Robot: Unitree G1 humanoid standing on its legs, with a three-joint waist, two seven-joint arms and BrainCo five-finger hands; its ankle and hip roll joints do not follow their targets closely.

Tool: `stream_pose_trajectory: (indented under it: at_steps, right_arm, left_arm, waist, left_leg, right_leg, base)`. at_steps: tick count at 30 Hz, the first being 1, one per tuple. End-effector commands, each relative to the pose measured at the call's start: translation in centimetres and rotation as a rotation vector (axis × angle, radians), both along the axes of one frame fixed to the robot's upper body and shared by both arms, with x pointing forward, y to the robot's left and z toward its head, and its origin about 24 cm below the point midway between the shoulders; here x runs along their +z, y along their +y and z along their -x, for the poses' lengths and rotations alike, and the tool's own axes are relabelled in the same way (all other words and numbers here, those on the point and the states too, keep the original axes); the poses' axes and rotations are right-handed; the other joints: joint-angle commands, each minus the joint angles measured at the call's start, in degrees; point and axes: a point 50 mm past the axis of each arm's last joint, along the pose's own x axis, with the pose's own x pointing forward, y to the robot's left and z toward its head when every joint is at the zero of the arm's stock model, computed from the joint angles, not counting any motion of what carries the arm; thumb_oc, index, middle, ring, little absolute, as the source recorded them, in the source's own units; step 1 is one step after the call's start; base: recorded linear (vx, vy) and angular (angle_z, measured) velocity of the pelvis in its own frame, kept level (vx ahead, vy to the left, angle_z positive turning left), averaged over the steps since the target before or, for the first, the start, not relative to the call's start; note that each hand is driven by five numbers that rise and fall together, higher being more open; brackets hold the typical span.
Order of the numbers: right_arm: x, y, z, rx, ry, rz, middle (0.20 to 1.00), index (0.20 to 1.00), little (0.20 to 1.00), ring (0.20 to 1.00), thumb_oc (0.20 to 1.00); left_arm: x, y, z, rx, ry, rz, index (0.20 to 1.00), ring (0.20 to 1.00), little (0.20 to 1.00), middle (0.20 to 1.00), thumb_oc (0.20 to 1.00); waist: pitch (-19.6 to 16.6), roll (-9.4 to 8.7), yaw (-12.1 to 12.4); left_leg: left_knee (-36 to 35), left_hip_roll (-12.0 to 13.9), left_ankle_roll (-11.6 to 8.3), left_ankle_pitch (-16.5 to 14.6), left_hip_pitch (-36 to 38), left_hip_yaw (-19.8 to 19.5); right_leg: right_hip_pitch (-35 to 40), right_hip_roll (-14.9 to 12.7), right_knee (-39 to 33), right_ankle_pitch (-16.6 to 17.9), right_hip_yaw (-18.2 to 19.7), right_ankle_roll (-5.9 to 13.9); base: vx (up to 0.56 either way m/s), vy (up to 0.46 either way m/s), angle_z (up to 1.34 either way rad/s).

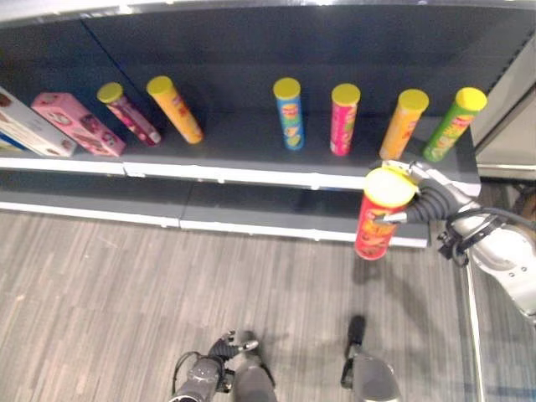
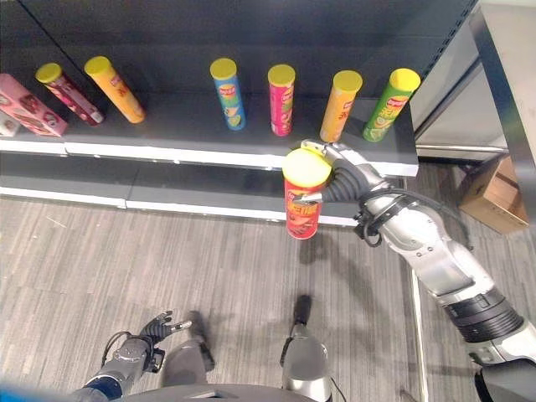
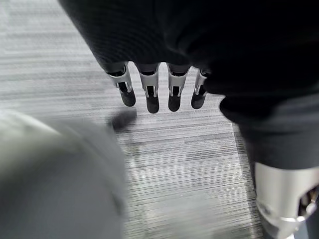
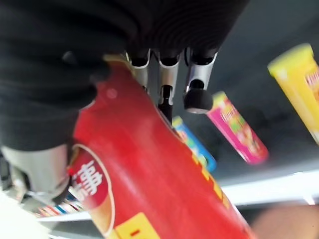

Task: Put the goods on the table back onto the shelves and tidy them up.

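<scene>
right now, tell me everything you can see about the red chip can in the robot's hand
The red cylindrical chip can with a yellow lid looks like a smooth printed tube, with a yellow and white label panel on its side. It is upright, tilted slightly, and held in the air in front of the dark grey shelf, lid up, above the grey wood-look floor. The right hand has its fingers curled round the upper part, just under the lid. Nothing else touches it.

We see the robot's shiny silver-grey right arm (image 2: 435,255) with a black band near the end, and both hands, right hand (image 2: 339,180) and left hand (image 3: 159,92), have dark ribbed covers and silver fingers with dark tips.
</scene>
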Motion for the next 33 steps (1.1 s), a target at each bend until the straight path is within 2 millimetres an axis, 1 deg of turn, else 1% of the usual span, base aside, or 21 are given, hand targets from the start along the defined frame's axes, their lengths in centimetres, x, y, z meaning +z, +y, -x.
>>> stream_pose_trajectory:
  at_steps: [1,3,4,5,6,7,8,9,10,11,12,14,16,18,19,20,21,22,27,28,33]
  right_arm:
    - [4.0,1.8,1.4,0.096,-0.213,-0.007,0.2,0.2,0.2,0.2,0.2]
    - [3.9,1.5,1.1,0.066,-0.217,-0.007,0.2,0.2,0.2,0.2,0.2]
    - [3.8,1.5,1.1,0.066,-0.217,-0.007,0.2,0.2,0.2,0.2,0.2]
    - [4.2,2.0,1.0,0.072,-0.237,-0.01,0.2,0.2,0.2,0.2,0.2]
    - [4.3,2.3,0.8,0.079,-0.244,-0.006,0.2,0.2,0.2,0.2,0.2]
    - [4.5,2.4,0.7,0.078,-0.25,-0.006,0.2,0.2,0.2,0.2,0.2]
    - [4.6,2.5,0.6,0.078,-0.259,-0.007,0.2,0.2,0.2,0.2,0.2]
    - [4.6,2.5,0.6,0.078,-0.26,-0.007,0.2,0.2,0.2,0.2,0.2]
    - [4.7,2.7,0.4,0.08,-0.26,-0.008,0.2,0.2,0.2,0.2,0.2]
    - [4.8,2.7,0.3,0.078,-0.265,-0.016,0.2,0.2,0.2,0.2,0.2]
    - [4.7,2.6,0.3,0.072,-0.263,-0.018,0.2,0.2,0.2,0.2,0.2]
    - [4.9,2.7,0.3,0.075,-0.269,-0.037,0.2,0.2,0.2,0.2,0.2]
    - [5.1,3.1,0.3,0.095,-0.276,-0.06,0.2,0.2,0.2,0.2,0.2]
    - [5.1,3.3,0.3,0.103,-0.276,-0.075,0.2,0.2,0.2,0.2,0.2]
    - [5.2,3.3,0.3,0.103,-0.276,-0.075,0.2,0.2,0.2,0.2,0.2]
    - [5.1,3.1,0.2,0.093,-0.273,-0.07,0.2,0.2,0.2,0.2,0.2]
    - [5.1,3.1,0.2,0.093,-0.273,-0.07,0.2,0.2,0.2,0.2,0.2]
    - [5.2,3.2,0.1,0.089,-0.278,-0.076,0.2,0.2,0.2,0.2,0.2]
    - [5.3,3.7,-0.7,0.083,-0.285,-0.077,0.2,0.2,0.2,0.2,0.2]
    - [5.3,4.0,-1.2,0.073,-0.291,-0.075,0.2,0.2,0.2,0.2,0.2]
    - [5.9,4.9,-2.4,0.045,-0.332,-0.082,0.2,0.2,0.2,0.2,0.2]
  left_arm:
    - [0.5,2.9,1.0,0.023,-0.011,-0.09,1.0,1.0,1.0,1.0,1.0]
    - [0.3,3.0,1.3,0.009,0.008,-0.101,1.0,1.0,1.0,1.0,1.0]
    - [0.4,3.0,1.3,0.009,0.008,-0.101,1.0,1.0,1.0,1.0,1.0]
    - [0.6,3.3,1.0,-0.008,0.005,-0.121,1.0,1.0,1.0,1.0,1.0]
    - [0.8,3.5,0.8,-0.012,-0.003,-0.128,1.0,1.0,1.0,1.0,1.0]
    - [1.0,3.6,0.4,-0.013,-0.019,-0.13,1.0,1.0,1.0,1.0,1.0]
    - [1.2,3.6,0.1,-0.016,-0.032,-0.132,1.0,1.0,1.0,1.0,1.0]
    - [1.2,3.6,0.1,-0.016,-0.032,-0.132,1.0,1.0,1.0,1.0,1.0]
    - [1.3,3.7,-0.1,-0.024,-0.039,-0.134,1.0,1.0,1.0,1.0,1.0]
    - [1.6,4.0,-0.3,-0.031,-0.045,-0.145,1.0,1.0,1.0,1.0,1.0]
    - [1.7,4.1,-0.4,-0.03,-0.044,-0.151,1.0,1.0,1.0,1.0,1.0]
    - [1.8,4.3,-0.6,-0.027,-0.046,-0.156,1.0,1.0,1.0,1.0,1.0]
    - [1.8,4.4,-0.6,-0.018,-0.044,-0.159,1.0,1.0,1.0,1.0,1.0]
    - [1.7,4.0,-0.8,-0.011,-0.044,-0.143,1.0,1.0,1.0,1.0,1.0]
    - [1.7,4.0,-0.8,-0.011,-0.044,-0.143,1.0,1.0,1.0,1.0,1.0]
    - [1.5,3.5,-0.7,-0.01,-0.042,-0.124,1.0,1.0,1.0,1.0,1.0]
    - [1.5,3.5,-0.7,-0.01,-0.042,-0.124,1.0,1.0,1.0,1.0,1.0]
    - [1.3,3.1,-0.7,-0.007,-0.036,-0.109,1.0,1.0,1.0,1.0,1.0]
    - [0.9,2.8,-0.2,-0.012,-0.02,-0.105,1.0,1.0,1.0,1.0,1.0]
    - [0.8,2.9,0.1,-0.005,-0.006,-0.112,1.0,1.0,1.0,1.0,1.0]
    - [0.3,2.9,1.1,0.022,0.017,-0.11,1.0,1.0,1.0,1.0,1.0]
  waist:
    - [-5.1,1.34,2.0]
    - [-5.5,1.78,2.1]
    - [-5.5,1.67,2.1]
    - [-5.6,1.34,2.0]
    - [-5.8,0.92,2.1]
    - [-6.0,0.59,2.3]
    - [-6.2,0.57,2.3]
    - [-6.2,0.49,2.3]
    - [-6.5,0.44,2.4]
    - [-6.6,0.49,2.3]
    - [-6.6,0.53,1.9]
    - [-6.3,0.49,1.6]
    - [-6.2,0.19,2.0]
    - [-6.0,0.51,1.9]
    - [-6.0,0.53,1.9]
    - [-5.5,0.71,1.8]
    - [-5.5,0.72,1.8]
    - [-4.7,0.39,1.7]
    - [-4.1,-0.24,2.9]
    - [-4.1,-0.26,3.7]
    - [-3.8,0.36,5.5]
  left_leg:
    - [0.3,-3.2,-3.92,5.2,3.8,3.5]
    - [1.9,-5.8,-3.08,3.6,3.1,4.0]
    - [2.0,-5.9,-3.04,3.5,3.1,4.0]
    - [1.4,-8.7,-1.72,2.5,3.5,5.4]
    - [0.3,-10.5,-0.93,2.2,4.1,6.5]
    - [-0.4,-12.3,-0.05,1.7,4.6,7.6]
    - [-0.8,-13.7,0.76,1.0,5.0,7.9]
    - [-0.8,-13.8,0.82,1.0,5.0,8.0]
    - [-1.1,-14.9,0.89,-0.6,6.0,8.0]
    - [-1.3,-16.3,2.11,-1.9,6.6,9.2]
    - [-1.3,-16.9,2.6,-2.4,6.6,8.9]
    - [-1.3,-17.2,3.17,-2.7,6.6,9.3]
    - [-1.3,-17.5,3.33,-3.2,6.3,9.7]
    - [-1.3,-17.3,3.29,-3.6,6.0,9.3]
    - [-1.3,-17.3,3.28,-3.6,6.0,9.3]
    - [-1.3,-17.8,3.37,-3.7,5.9,8.7]
    - [-1.3,-17.8,3.36,-3.7,5.9,8.7]
    - [-1.3,-18.2,3.9,-2.7,5.3,8.8]
    - [-1.3,-19.0,3.74,-2.7,5.2,7.6]
    - [-1.3,-18.8,3.46,-2.5,5.1,7.3]
    - [-1.3,-18.0,2.64,-1.8,4.0,6.5]
  right_leg:
    - [0.9,-5.0,5.4,-6.1,5.1,6.31]
    - [3.6,-7.2,5.3,-5.1,5.3,7.03]
    - [3.6,-7.3,5.3,-5.1,5.4,7.09]
    - [2.6,-9.5,6.8,-1.9,6.2,7.62]
    - [1.8,-10.7,7.2,-0.2,6.8,8.18]
    - [1.3,-11.9,7.3,2.7,6.8,8.85]
    - [0.7,-12.7,7.7,4.9,6.4,9.04]
    - [0.6,-12.8,7.7,4.9,6.5,9.08]
    - [0.7,-13.4,8.2,6.6,6.4,9.66]
    - [-0.1,-13.9,9.4,8.3,5.1,9.69]
    - [-0.7,-13.0,10.7,7.9,6.0,9.37]
    - [-2.0,-9.8,11.4,5.6,7.8,8.88]
    - [-2.7,-7.4,10.5,4.2,7.0,8.58]
    - [-3.9,-4.6,9.1,1.2,6.1,7.76]
    - [-3.9,-4.6,9.1,1.2,6.1,7.74]
    - [-5.1,-2.5,7.4,0.2,7.0,7.65]
    - [-5.1,-2.5,7.4,0.2,6.9,7.65]
    - [-7.0,-1.0,5.6,1.6,7.7,7.04]
    - [-6.1,-0.8,2.9,2.8,7.3,7.14]
    - [-5.5,-0.7,2.0,3.0,6.1,7.18]
    - [-4.7,-1.1,0.9,3.3,3.4,7.1]
  base:
    - [0.52,0.556,0.04]
    - [0.48,0.47,-0.19]
    - [0.35,0.365,-0.13]
    - [0.3,0.383,0.08]
    - [0.39,0.515,0.23]
    - [0.25,0.361,-0.08]
    - [0.16,0.238,-0.3]
    - [0.22,0.237,-0.34]
    - [0.25,0.316,-0.15]
    - [0.29,0.377,-0.06]
    - [0.17,0.316,-0.06]
    - [0.09,0.183,0.0]
    - [0.05,0.086,-0.31]
    - [0.06,0.033,-0.15]
    - [0.06,0.031,-0.05]
    - [0.04,0.018,-0.03]
    - [0.0,0.004,0.31]
    - [-0.04,-0.015,0.27]
    - [0.03,-0.042,0.15]
    - [0.06,-0.093,0.15]
    - [0.07,-0.098,0.22]
